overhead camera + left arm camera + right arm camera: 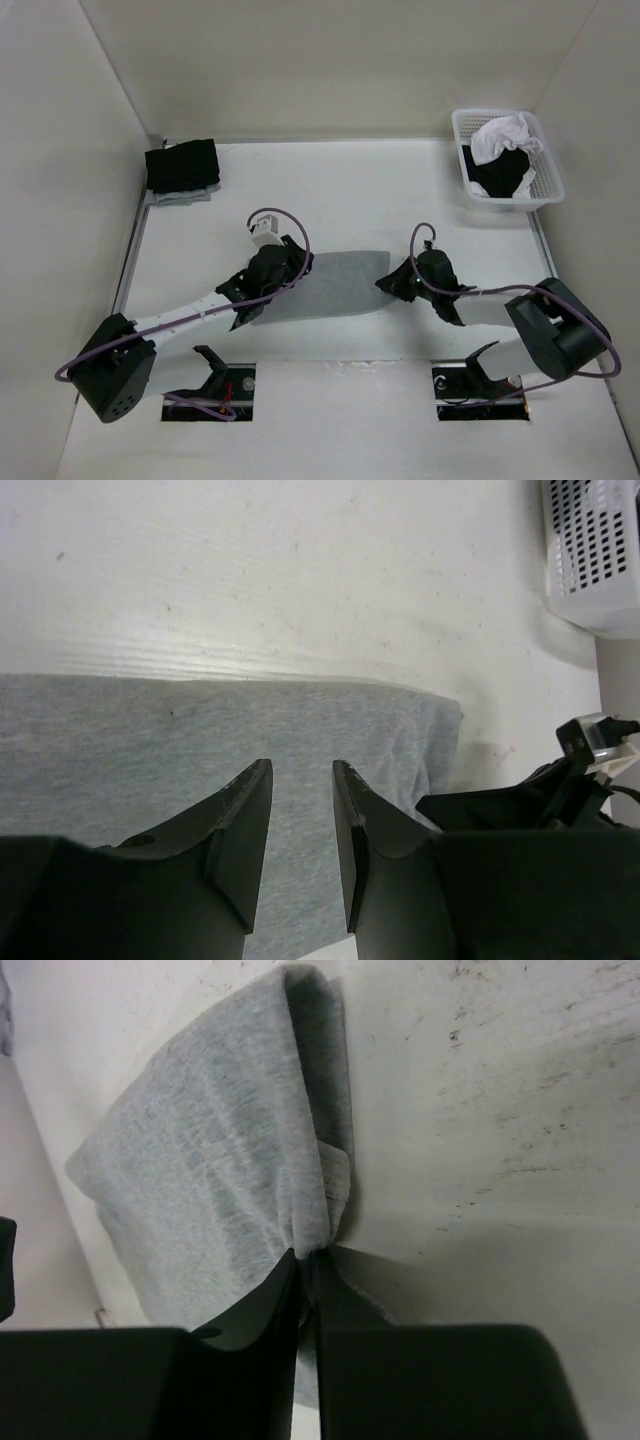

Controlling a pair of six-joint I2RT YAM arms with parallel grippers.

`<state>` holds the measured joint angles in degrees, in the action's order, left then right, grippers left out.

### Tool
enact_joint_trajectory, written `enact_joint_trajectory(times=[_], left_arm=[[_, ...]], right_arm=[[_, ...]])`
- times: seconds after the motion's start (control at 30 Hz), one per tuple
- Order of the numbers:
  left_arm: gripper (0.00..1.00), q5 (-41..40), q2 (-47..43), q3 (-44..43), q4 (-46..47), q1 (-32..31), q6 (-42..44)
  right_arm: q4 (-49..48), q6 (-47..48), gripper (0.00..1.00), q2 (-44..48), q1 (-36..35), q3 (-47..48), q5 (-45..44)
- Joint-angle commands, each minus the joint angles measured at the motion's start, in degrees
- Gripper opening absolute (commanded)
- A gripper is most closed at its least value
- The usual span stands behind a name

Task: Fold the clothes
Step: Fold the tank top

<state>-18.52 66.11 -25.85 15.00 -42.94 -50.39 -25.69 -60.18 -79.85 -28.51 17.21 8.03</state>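
Observation:
The clothes [335, 285] are one plain grey garment lying flat as a wide strip at mid-table between both arms. My left gripper [268, 272] is over its left part; in the left wrist view the gripper [302, 765] stands open with a narrow gap, and flat grey cloth [150, 740] shows through with nothing between the fingers. My right gripper [396, 283] is at the garment's right end. In the right wrist view that gripper [312, 1255] is shut on a bunched edge of the grey fabric [200, 1160], which puckers at the fingertips.
A white basket [553, 192] at the back right holds a white garment [505, 135] and a black one [500, 175]. A folded black stack [182, 165] sits at the back left. White walls close in the table on three sides.

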Motion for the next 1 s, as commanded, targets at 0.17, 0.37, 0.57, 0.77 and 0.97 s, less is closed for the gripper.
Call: enact_joint_trajectory(times=[0.17,0.37,0.57,0.77,0.97], left_arm=[[0.29,0.6,-3.4,0.7,2.9,1.1,2.2],[0.29,0.7,-1.9,-0.8,2.9,0.2,2.1],[0.32,0.9,-6.2,-1.0,1.1,2.3,2.5],[0.34,2.4,-16.3,1.4,-3.8,7.9,2.8],[0.35,5.8,-24.7,3.3,-8.6,14.6,3.1]], right_arm=[[-1.8,0.1,0.0,12.3,3.4,-3.7,-0.8],[30.1,9.4,0.0,31.8,3.3,3.7,-11.2],[39.6,12.4,0.0,28.8,-6.6,16.1,-15.2],[43.2,12.4,0.03,7.6,-24.4,34.3,-25.6],[42.6,11.9,0.07,-14.5,-32.6,50.6,-24.5]])
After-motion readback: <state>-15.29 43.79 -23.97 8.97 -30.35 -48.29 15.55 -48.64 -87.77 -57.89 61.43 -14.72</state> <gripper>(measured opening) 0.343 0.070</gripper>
